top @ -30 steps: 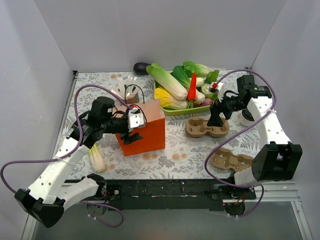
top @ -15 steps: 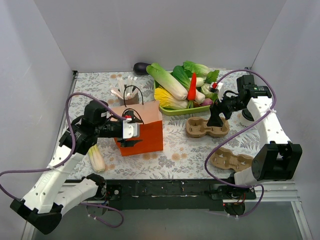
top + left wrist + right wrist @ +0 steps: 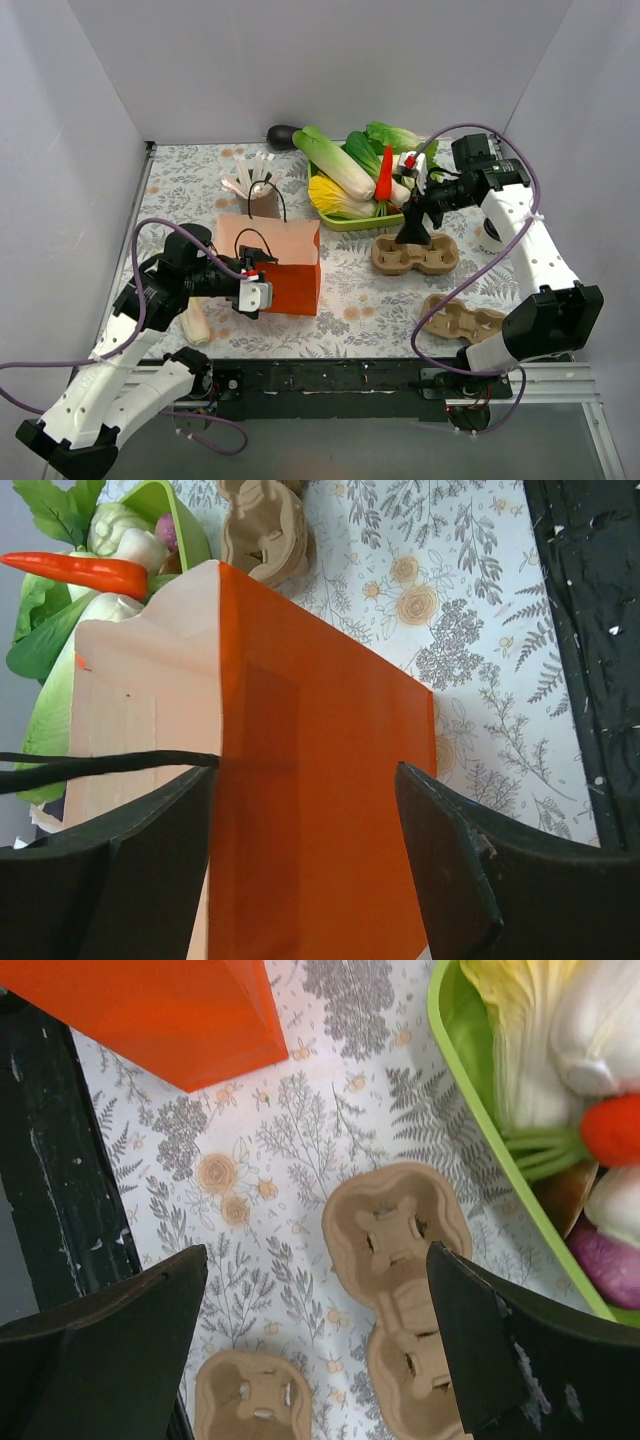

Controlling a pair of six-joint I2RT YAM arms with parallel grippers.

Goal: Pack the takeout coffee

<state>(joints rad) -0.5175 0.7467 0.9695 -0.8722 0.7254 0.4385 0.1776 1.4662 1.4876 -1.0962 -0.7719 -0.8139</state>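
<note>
The takeout coffee (image 3: 487, 235) barely shows. What seems to be it stands at the right edge of the table (image 3: 360, 300), mostly hidden behind the right forearm and just right of the two-well pulp tray (image 3: 414, 255). The right fingers (image 3: 520, 1360) are spread wide and empty, hovering over that tray. For a good grasp they should swing right, close around the cup's wall below the lid, and squeeze lightly so the paper does not buckle. The left fingers (image 3: 450, 880), spread and empty, sit at the left side of the orange bag (image 3: 320, 810); steadying its mouth would help.
</note>
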